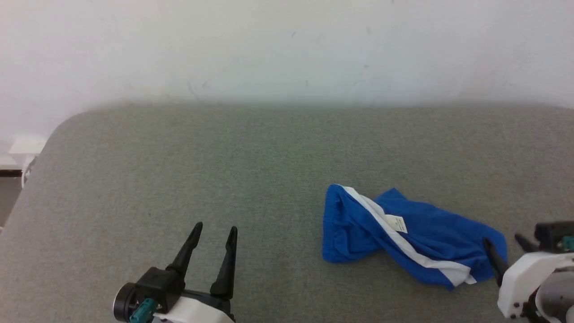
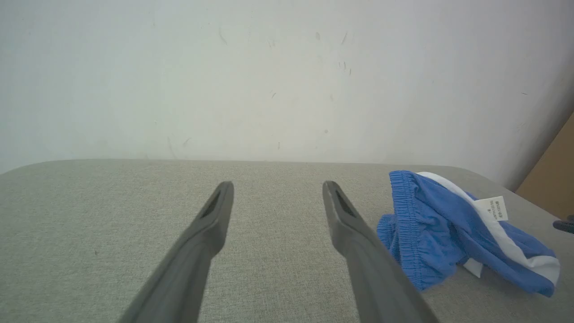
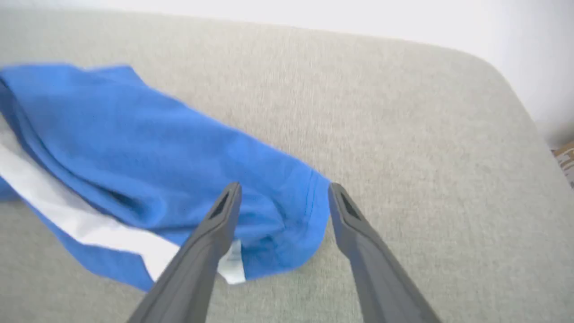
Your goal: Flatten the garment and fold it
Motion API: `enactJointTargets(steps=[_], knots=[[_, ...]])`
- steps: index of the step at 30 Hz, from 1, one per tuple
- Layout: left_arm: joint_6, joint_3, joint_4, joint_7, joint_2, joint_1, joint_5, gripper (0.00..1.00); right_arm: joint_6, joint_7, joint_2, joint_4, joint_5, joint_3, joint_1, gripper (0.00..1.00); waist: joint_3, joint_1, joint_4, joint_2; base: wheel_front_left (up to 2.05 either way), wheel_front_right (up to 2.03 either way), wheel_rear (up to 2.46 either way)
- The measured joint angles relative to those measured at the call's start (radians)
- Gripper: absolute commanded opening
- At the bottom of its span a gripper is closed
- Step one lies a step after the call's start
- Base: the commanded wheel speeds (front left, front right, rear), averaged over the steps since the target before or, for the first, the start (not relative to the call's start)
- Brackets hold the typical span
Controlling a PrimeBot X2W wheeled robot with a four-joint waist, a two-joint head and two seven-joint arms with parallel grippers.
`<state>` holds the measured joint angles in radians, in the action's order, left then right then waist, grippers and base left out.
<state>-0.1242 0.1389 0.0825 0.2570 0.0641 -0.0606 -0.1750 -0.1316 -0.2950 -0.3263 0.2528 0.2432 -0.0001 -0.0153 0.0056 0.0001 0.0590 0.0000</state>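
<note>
1. We see the garment (image 1: 403, 233) lying crumpled and twisted on the right half of the surface (image 1: 179, 170). Its gathered waistband (image 1: 331, 224) is toward the middle and the legs trail to the robot's right. It is neither flat nor folded, so we judge the flattening has hardly begun
2. The white stripe (image 1: 417, 249) runs diagonally across the heap and a small label (image 1: 397, 223) faces up, so we take the cloth to be turned over on itself rather than spread
3. The right gripper (image 3: 285, 186) has its jaws spread wide at the garment's far-right hem (image 3: 311, 202). One finger is over blue cloth and the other over bare surface just beyond the edge. We read this as straddling the hem so that a pinch could catch it. Nothing is pinched, and we cannot tell whether the tips touch the cloth
4. The left gripper (image 1: 216, 227) hovers with its jaws spread and empty over bare surface, well apart from the garment on its left side. We think it is placed to take the waistband end once needed
5. The surface is a matte grey-green woven covering with rounded corners. We expect cloth to drag on it rather than slide
6. Behind it stands a plain white wall (image 2: 269, 80) with faint scuffs. In the left wrist view a brown panel (image 2: 554, 179) sits at the right edge
</note>
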Motion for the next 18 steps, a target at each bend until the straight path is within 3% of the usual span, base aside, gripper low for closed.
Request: enactJointTargets(steps=[4, 8, 14, 18], knots=[[0.0, 0.005, -0.001, 0.0, -0.001, 0.001, -0.011, 1.0, 0.0, 0.064, 0.088, -0.151, 0.023, -0.077, 0.004, 1.0, -0.001, 0.0, -0.026, 0.0, 0.0, 0.0, 0.0], [0.0, 0.036, 0.005, 0.0, -0.002, 0.006, -0.028, 1.0, 0.0, 0.143, 0.136, -0.26, 0.025, -0.107, 0.044, 1.0, 0.0, -0.0001, -0.051, 0.0, 0.0, 0.0, 0.0], [0.0, 0.146, 0.065, -0.005, 0.017, 0.067, -0.092, 1.0, 0.0, 0.282, 0.203, -0.286, 0.011, -0.129, 0.087, 1.0, 0.009, -0.0001, -0.08, 0.0, 0.0, 0.0, 0.0], [0.0, 0.241, 0.088, -0.138, 0.056, 0.16, -0.154, 1.0, 0.0, 0.311, 0.222, -0.265, -0.007, -0.118, 0.088, 1.0, 0.028, -0.0001, -0.094, 0.0, 0.0, 0.0, 0.0]])
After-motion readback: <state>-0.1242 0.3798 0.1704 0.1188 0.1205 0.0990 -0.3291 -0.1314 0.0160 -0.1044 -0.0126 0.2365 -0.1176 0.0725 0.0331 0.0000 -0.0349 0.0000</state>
